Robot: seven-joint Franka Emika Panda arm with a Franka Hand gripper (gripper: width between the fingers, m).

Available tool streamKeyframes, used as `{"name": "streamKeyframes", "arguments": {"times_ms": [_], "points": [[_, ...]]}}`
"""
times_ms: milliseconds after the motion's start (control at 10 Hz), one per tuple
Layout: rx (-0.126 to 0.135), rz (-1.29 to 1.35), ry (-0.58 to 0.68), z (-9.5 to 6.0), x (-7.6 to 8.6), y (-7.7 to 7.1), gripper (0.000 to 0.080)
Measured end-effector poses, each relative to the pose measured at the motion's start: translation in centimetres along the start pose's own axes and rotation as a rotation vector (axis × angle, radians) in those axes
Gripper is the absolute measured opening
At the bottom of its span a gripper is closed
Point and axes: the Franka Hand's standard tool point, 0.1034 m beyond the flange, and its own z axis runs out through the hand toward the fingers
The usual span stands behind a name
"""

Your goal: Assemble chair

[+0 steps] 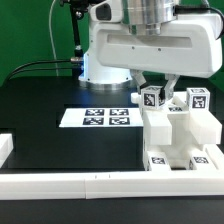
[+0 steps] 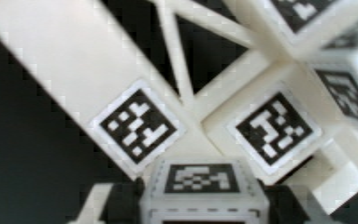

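Note:
The chair point(image 1: 178, 132) is a blocky white stack of tagged pieces at the exterior view's right, against the front rail. Its tags show on top point(image 1: 197, 100) and low on the front point(image 1: 158, 160). My gripper point(image 1: 153, 90) hangs over the stack's upper left part. It is shut on a small white tagged piece point(image 1: 152, 98). In the wrist view the gripper point(image 2: 197, 203) has dark pads point(image 2: 115, 203) on both sides of that piece point(image 2: 197, 182). Beyond it lie tagged white chair slabs point(image 2: 140, 122), blurred.
The marker board point(image 1: 108, 117) lies flat on the black table left of the chair. A long white border rail point(image 1: 90, 186) runs along the front, with a short section point(image 1: 5, 147) at the left edge. The arm's white base point(image 1: 105, 65) stands behind.

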Motion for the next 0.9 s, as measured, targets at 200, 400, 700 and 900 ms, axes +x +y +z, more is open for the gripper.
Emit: {"name": "streamKeyframes", "arguments": {"times_ms": [200,400,700,900], "points": [[0.032,0.362,-0.006,0.06,0.12,-0.36,0.0282],[0.043,0.451,-0.009,0.12,0.15,-0.56,0.0283],[0.050,0.089,0.035,-0.02,0.56,-0.79,0.0504],[0.020,-0.301,0.045,-0.13,0.18,-0.88,0.0641]]}}
